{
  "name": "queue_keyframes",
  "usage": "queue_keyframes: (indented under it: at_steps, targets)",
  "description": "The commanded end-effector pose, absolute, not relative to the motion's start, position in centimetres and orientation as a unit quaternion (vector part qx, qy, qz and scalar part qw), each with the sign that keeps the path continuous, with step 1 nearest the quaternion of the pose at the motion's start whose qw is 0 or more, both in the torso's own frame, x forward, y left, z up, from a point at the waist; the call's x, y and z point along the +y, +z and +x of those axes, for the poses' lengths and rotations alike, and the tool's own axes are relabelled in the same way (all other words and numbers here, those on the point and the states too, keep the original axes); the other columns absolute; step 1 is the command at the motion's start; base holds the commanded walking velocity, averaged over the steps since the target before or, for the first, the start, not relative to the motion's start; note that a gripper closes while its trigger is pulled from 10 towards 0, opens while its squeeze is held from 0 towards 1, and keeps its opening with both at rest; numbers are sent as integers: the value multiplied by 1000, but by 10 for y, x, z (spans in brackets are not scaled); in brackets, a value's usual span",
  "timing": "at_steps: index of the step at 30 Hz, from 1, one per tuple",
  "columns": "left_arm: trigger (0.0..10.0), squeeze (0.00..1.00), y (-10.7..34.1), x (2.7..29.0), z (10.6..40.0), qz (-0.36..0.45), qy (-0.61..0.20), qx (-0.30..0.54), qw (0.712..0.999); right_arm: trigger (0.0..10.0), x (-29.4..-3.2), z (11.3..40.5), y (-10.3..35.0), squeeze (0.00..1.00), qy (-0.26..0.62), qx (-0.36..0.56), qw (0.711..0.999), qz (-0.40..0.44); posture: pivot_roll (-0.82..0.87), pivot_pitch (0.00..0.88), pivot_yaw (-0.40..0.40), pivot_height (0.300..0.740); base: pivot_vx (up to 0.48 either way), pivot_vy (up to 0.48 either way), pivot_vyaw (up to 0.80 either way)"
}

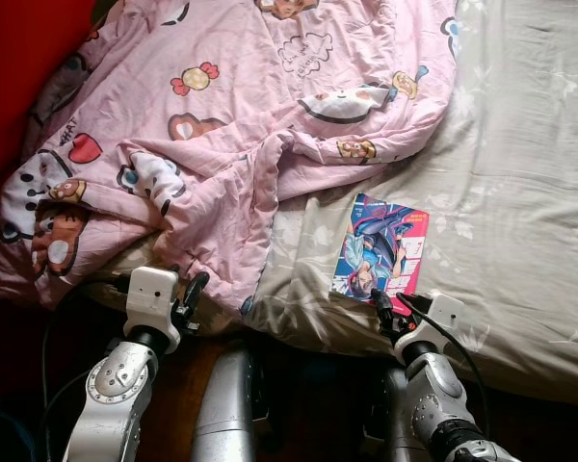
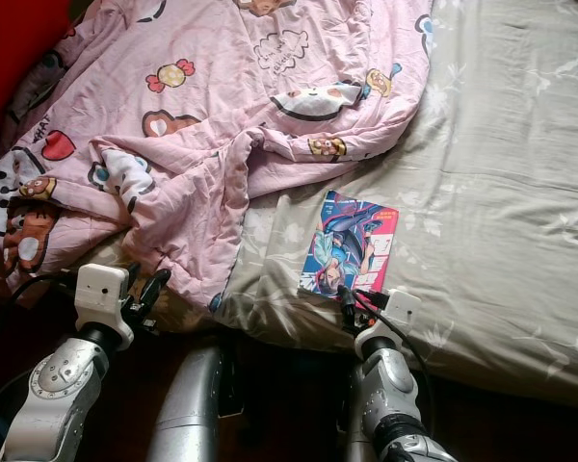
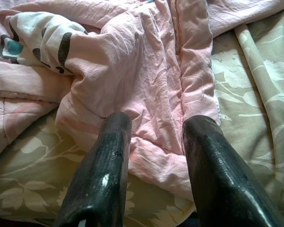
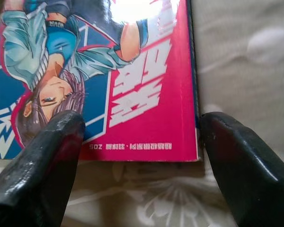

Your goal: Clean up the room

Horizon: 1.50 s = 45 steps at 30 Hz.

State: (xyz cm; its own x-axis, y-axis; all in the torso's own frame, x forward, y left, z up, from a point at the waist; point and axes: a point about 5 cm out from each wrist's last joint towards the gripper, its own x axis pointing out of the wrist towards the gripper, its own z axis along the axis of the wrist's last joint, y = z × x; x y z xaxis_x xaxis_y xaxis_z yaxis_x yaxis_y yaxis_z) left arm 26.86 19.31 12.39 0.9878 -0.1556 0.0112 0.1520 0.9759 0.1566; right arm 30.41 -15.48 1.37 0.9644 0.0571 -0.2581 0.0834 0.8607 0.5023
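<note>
Now my right gripper point(image 1: 393, 306) is open at the near edge of the bed point(image 1: 520, 192), fingers astride the book point(image 1: 380, 246) lying flat there, I think to grasp it. My left gripper point(image 1: 191, 294), open too, faces the blanket point(image 1: 222, 115) hem.

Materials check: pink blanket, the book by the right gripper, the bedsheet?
Pink blanket: soft quilted fabric, matte; stitch lines and rumpled folds suggest light padding.
Book: paper with glossy printed cover; glare shows in the right wrist view.
Bedsheet: thin woven cloth, faint sheen, fine creases, pale leaf print.
</note>
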Motion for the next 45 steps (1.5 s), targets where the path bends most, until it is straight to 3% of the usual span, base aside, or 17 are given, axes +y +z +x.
queue_keyframes:
  at_steps: [1, 3, 16, 34, 43, 44, 45]
  targets:
    - [10000, 0, 118, 195, 264, 83, -76, 6, 994, 10000, -146, 284, -9, 0, -13, 184, 933, 309, 109, 445, 94, 628, 0, 0, 0]
    - [10000, 0, 122, 196, 263, 87, -77, -3, 993, 10000, -147, 279, -15, 0, -25, 191, 917, 348, 125, 452, 98, 628, 0, 0, 0]
    - [10000, 0, 127, 197, 260, 97, -74, -10, 992, 10000, -134, 269, -23, 0, 4, 199, 890, 409, 140, 450, 107, 628, 0, 0, 0]
    - [10000, 0, 127, 198, 255, 104, -65, -11, 992, 10000, -141, 287, -7, 0, -31, 140, 867, 478, 186, 468, 112, 628, 0, 0, 0]
    - [10000, 0, 125, 200, 248, 112, -61, -6, 992, 10000, -129, 282, -11, 0, 11, 151, 861, 486, 209, 476, 113, 628, 0, 0, 0]
    - [10000, 0, 125, 201, 248, 112, -61, -5, 992, 6784, -127, 281, -11, 0, 17, 154, 861, 485, 209, 476, 113, 628, 0, 0, 0]
    - [10000, 0, 125, 201, 248, 112, -61, -5, 992, 6784, -127, 281, -11, 0, 17, 154, 861, 485, 209, 476, 113, 628, 0, 0, 0]
